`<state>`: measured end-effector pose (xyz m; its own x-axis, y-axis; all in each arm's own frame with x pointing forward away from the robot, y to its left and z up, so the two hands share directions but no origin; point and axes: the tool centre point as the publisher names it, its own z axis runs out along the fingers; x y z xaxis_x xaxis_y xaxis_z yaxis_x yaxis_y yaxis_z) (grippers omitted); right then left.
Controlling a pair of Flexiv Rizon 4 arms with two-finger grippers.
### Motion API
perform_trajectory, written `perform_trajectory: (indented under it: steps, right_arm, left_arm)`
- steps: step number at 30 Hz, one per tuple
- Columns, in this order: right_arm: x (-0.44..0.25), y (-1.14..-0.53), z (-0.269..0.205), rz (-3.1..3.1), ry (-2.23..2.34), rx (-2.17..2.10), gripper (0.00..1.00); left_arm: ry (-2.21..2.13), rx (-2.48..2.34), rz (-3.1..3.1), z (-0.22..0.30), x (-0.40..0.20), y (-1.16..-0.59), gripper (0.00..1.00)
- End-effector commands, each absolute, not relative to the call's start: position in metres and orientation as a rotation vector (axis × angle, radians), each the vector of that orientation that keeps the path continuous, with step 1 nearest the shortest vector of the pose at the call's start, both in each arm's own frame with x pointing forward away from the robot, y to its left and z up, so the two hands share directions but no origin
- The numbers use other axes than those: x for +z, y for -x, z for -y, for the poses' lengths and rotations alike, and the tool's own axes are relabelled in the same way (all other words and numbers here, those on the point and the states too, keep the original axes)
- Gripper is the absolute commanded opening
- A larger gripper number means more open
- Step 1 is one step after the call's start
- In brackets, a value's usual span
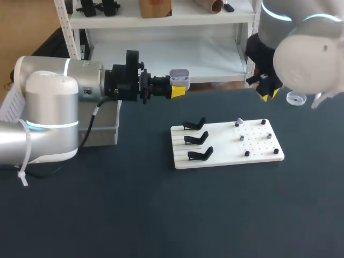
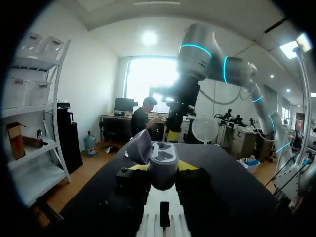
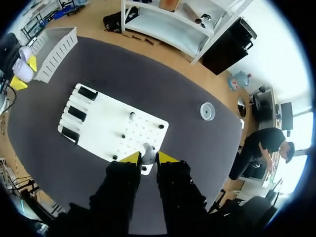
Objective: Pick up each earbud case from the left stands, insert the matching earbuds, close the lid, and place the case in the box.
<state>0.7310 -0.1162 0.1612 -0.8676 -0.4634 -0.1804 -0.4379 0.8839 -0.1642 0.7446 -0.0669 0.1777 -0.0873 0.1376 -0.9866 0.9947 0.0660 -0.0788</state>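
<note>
A grey earbud case (image 1: 179,77) with its lid open is held up in the air, above and behind the white board (image 1: 226,148). My left gripper (image 1: 177,89) is shut on it. The left wrist view shows the case (image 2: 162,163) upright between the fingers, lid tilted back. My right gripper (image 1: 267,90) hangs high over the board's far right corner. In the right wrist view a small grey earbud (image 3: 147,152) is pinched between its yellow tips. Three black stands (image 1: 196,140) on the board's left side are bare. Another small grey piece (image 1: 239,122) sits on the board's right part.
A grey box (image 1: 105,128) stands on the table to the left of the board, partly behind my left arm. A small clear round dish (image 1: 295,98) lies at the back right. Black pegs (image 1: 247,153) stick up from the board's right half.
</note>
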Motion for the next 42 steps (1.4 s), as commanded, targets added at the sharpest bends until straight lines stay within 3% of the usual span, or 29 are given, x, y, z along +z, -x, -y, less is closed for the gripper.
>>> perform_trajectory:
  steps: [1, 10, 17, 26, 42]
  right_arm:
    - [0.164, -0.717, 0.118, -2.802, 0.675, -0.181, 0.00]
    - [0.164, -0.717, 0.118, -2.802, 0.675, -0.181, 0.00]
    - [0.184, -0.717, 0.095, -2.934, -0.284, -0.103, 0.00]
    - [0.198, -0.719, 0.063, -2.825, -0.816, -0.173, 0.00]
    - [0.207, -0.722, 0.054, -2.821, -0.858, -0.110, 0.00]
  left_arm:
    - [-1.222, -1.151, -1.403, 0.067, 0.177, -0.743, 0.00]
    - [-1.222, -1.151, -1.403, 0.067, 0.177, -0.743, 0.00]
    - [-1.222, -1.151, -1.403, 0.067, 0.177, -0.743, 0.00]
    - [-1.222, -1.151, -1.403, 0.067, 0.177, -0.743, 0.00]
    - [-1.222, -1.151, -1.403, 0.067, 0.177, -0.743, 0.00]
